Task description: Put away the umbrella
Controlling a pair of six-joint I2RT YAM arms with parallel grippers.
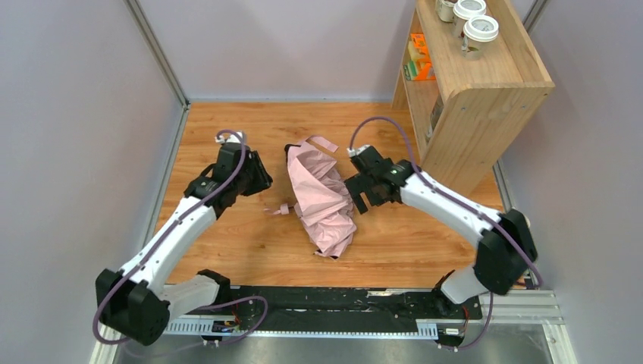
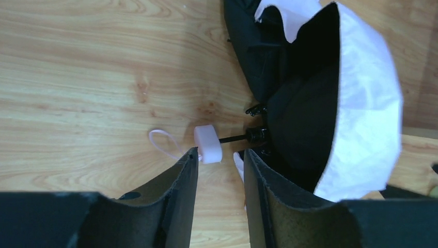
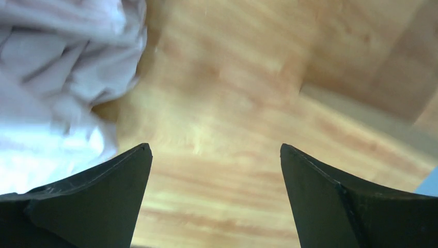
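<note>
The umbrella lies collapsed on the wooden table, a crumpled pale pink canopy with black lining. Its small pink handle, wrist loop and thin black shaft point left towards my left gripper. My left gripper is partly open and empty, its fingertips high above the table; in the top view it sits left of the canopy. My right gripper is wide open and empty, over bare wood at the canopy's right edge; in the top view it is right beside the umbrella.
A wooden shelf unit stands at the back right, close behind the right arm, with lidded paper cups on top and coloured items inside. Grey walls enclose the table on the left, back and right.
</note>
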